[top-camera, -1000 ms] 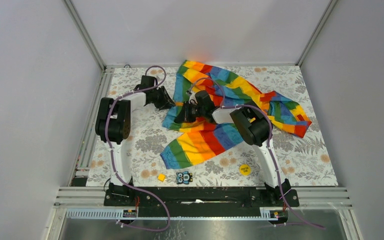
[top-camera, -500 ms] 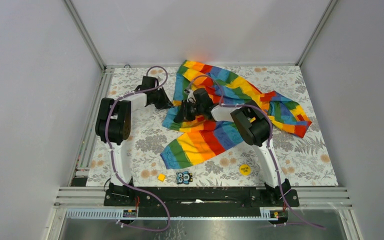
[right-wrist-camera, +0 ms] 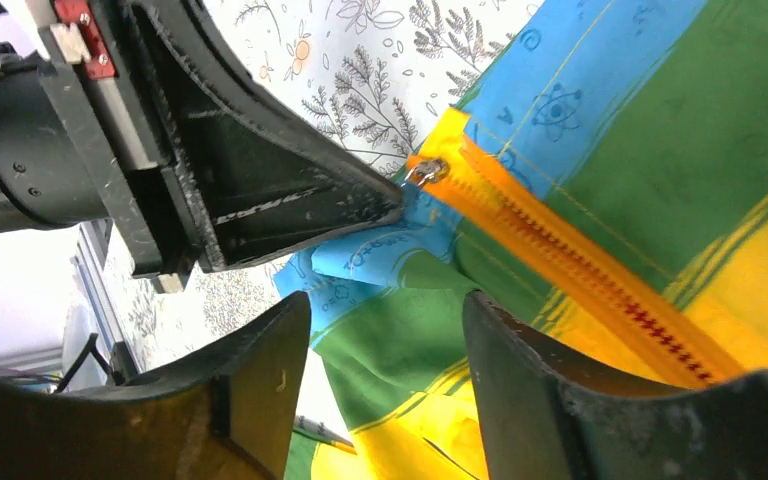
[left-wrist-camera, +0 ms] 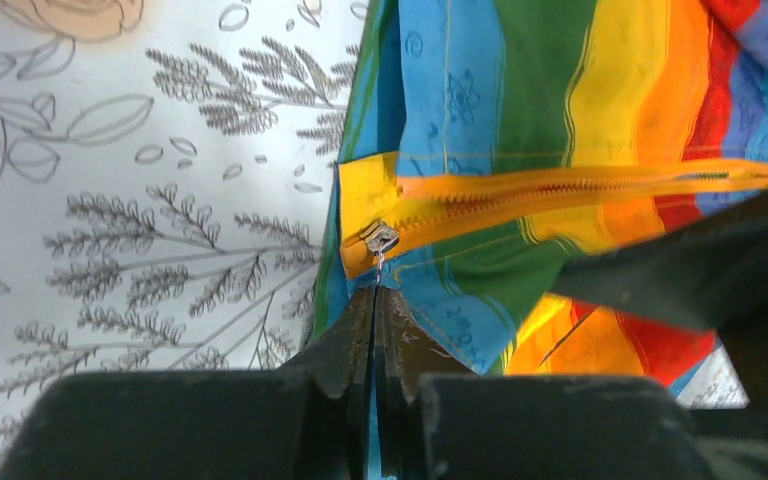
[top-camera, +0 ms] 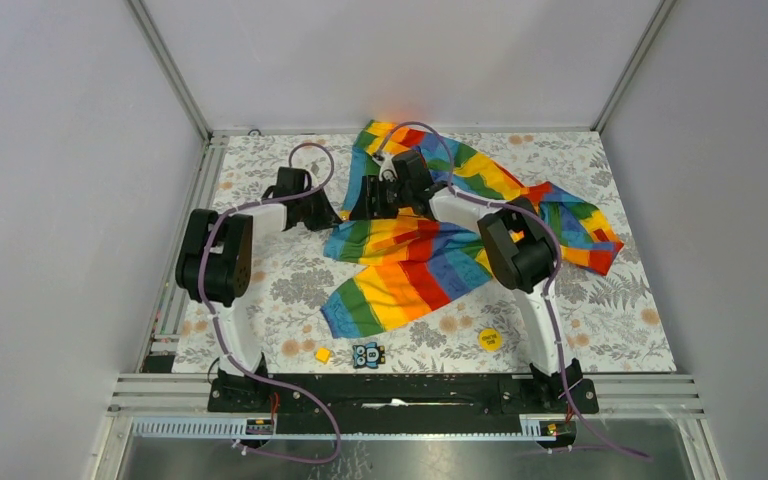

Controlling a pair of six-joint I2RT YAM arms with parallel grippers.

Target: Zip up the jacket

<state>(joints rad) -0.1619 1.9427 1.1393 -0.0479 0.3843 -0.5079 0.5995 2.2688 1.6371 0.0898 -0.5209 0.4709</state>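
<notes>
The rainbow-striped jacket [top-camera: 430,265] lies spread across the middle and back of the table. Its orange zipper [left-wrist-camera: 560,190] runs right from a metal slider [left-wrist-camera: 381,238] at the hem corner. My left gripper [left-wrist-camera: 375,295] is shut on the slider's small pull tab, at the jacket's left edge [top-camera: 332,212]. My right gripper [right-wrist-camera: 388,300] hovers open just over the green and yellow fabric beside the zipper [right-wrist-camera: 580,270], with nothing between its fingers. It sits right next to the left gripper [right-wrist-camera: 396,205] and the slider [right-wrist-camera: 427,172].
A small yellow cube [top-camera: 323,354], a patterned card [top-camera: 368,354] and a yellow disc [top-camera: 489,338] lie near the table's front edge. The table [top-camera: 620,320] has a floral cover. Grey walls close in the back and both sides.
The left gripper has shut on the zipper pull. The right gripper has opened, let go of the fabric and moved toward the back; the jacket's front panel now lies flatter.
</notes>
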